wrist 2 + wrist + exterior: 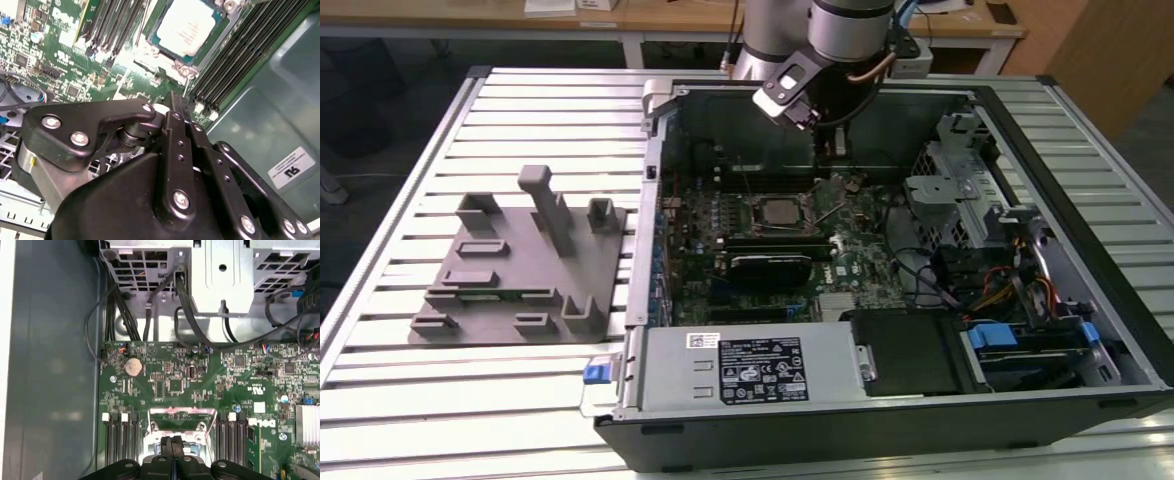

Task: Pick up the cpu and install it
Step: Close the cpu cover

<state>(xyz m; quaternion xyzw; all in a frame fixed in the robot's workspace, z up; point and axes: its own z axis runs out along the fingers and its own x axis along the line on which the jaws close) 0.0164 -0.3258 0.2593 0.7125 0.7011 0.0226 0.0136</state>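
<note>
**Closed fingers hang close by a seated chip**

The gripper hangs just beside the socket, its fingers closed with nothing between them. The cpu lies inside the socket, silver top up. Should the tips drop or drift across it, they could skew the chip and bend the contacts beneath. Beyond the socket, cables could snag the arm.
</note>
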